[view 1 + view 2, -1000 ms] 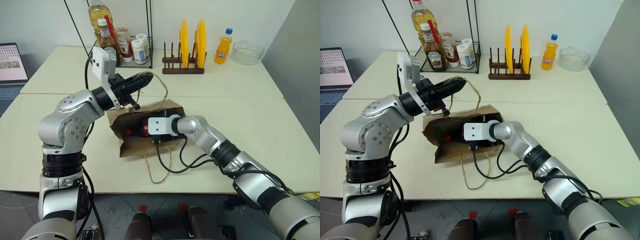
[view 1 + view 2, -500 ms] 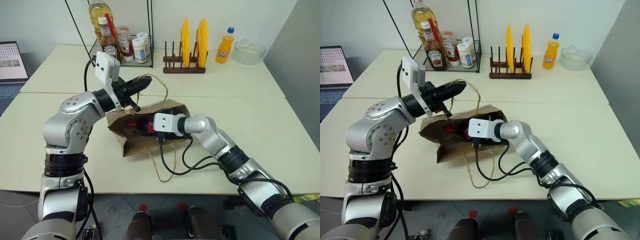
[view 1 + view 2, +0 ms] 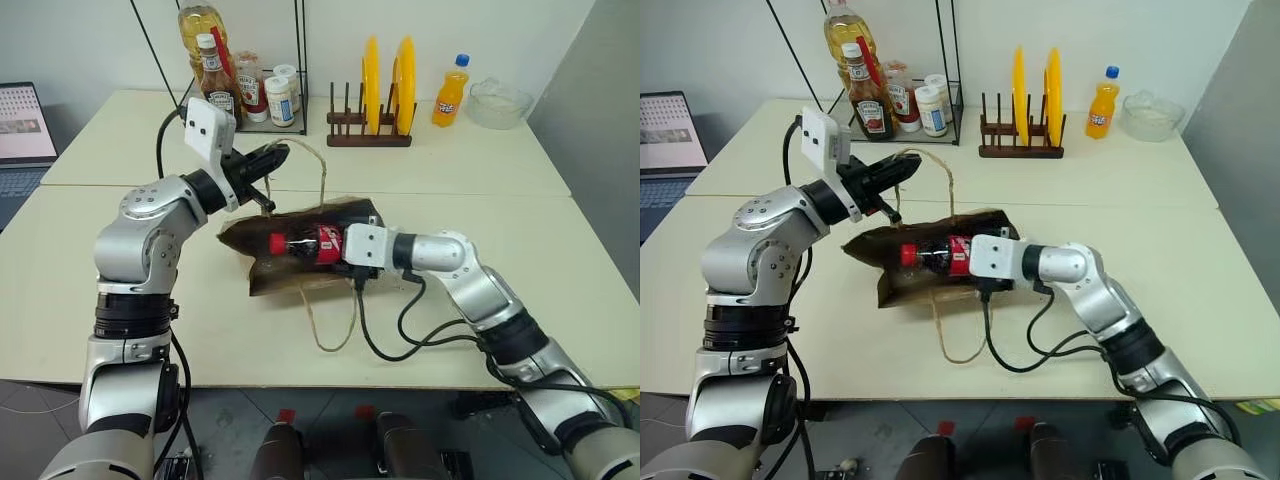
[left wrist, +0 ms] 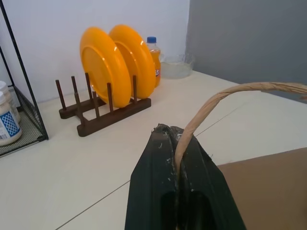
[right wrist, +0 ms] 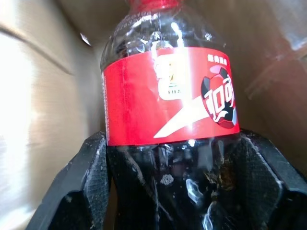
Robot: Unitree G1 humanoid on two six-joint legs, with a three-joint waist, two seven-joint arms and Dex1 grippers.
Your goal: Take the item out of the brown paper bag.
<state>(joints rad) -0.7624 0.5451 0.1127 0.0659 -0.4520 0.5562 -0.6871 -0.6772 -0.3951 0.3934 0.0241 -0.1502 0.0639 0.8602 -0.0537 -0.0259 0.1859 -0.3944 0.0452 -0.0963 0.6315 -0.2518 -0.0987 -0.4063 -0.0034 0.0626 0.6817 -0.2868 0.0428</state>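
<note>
The brown paper bag point(image 3: 285, 281) stands mid-table, mouth facing up. My left gripper point(image 3: 274, 156) is shut on its upper twine handle point(image 4: 207, 104), holding that side up. The item, a small dark cola bottle point(image 3: 305, 244) with a red cap and red label point(image 5: 168, 96), lies level in the bag's mouth, cap pointing left. My right gripper point(image 3: 342, 251) is shut on the bottle's lower body, one finger point(image 5: 79, 194) on each side, brown paper all around it.
The bag's second handle loop point(image 3: 334, 322) and my right arm's black cable point(image 3: 400, 335) lie toward the front edge. At the back stand a rack of yellow plates point(image 3: 385, 75), an orange soda bottle point(image 3: 447, 92), a glass bowl point(image 3: 495, 102) and a wire condiment rack point(image 3: 245, 85). A laptop point(image 3: 20, 125) sits far left.
My right gripper has drawn back toward the right with the bottle, so its cap and label now show in the bag's mouth. The bag shifted slightly right. The left gripper keeps the handle.
</note>
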